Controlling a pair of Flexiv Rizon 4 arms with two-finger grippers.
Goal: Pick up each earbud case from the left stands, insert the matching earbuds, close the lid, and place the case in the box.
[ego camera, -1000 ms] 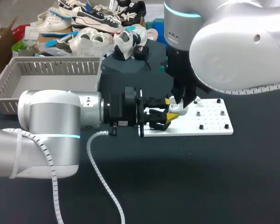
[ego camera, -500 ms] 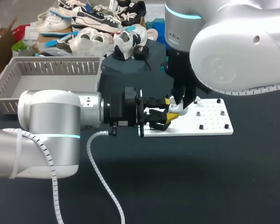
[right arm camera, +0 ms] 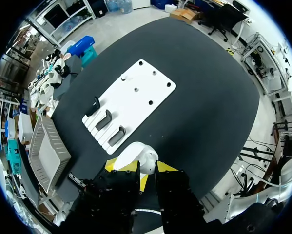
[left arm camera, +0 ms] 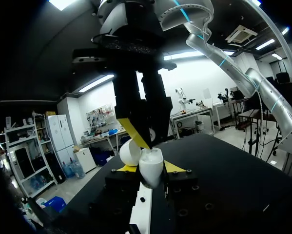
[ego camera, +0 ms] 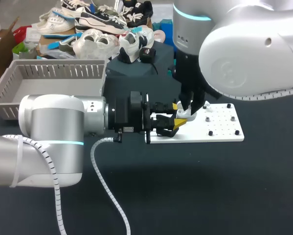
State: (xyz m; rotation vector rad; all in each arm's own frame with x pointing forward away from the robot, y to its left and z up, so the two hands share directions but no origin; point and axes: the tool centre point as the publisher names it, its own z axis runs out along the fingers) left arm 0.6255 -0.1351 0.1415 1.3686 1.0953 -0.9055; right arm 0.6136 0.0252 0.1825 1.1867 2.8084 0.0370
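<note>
Box (ego camera: 9, 103) sits behind the left arm; stand plate (ego camera: 224, 133) lies under the grippers. L gripper (ego camera: 173, 123) is clamped on the white case (left arm camera: 150, 168), held over the plate's left end. R gripper (ego camera: 188, 108) is clamped at its top. Prob. the earbud-insert step; next we need a straight press, then lid shut

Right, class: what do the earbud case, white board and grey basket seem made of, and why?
Earbud case: likely smooth white plastic; rounded shell with soft sheen. White board: matte plastic or painted sheet, unclear; flat, even surface. Grey basket: moulded plastic, probably; thin slatted walls.
</note>
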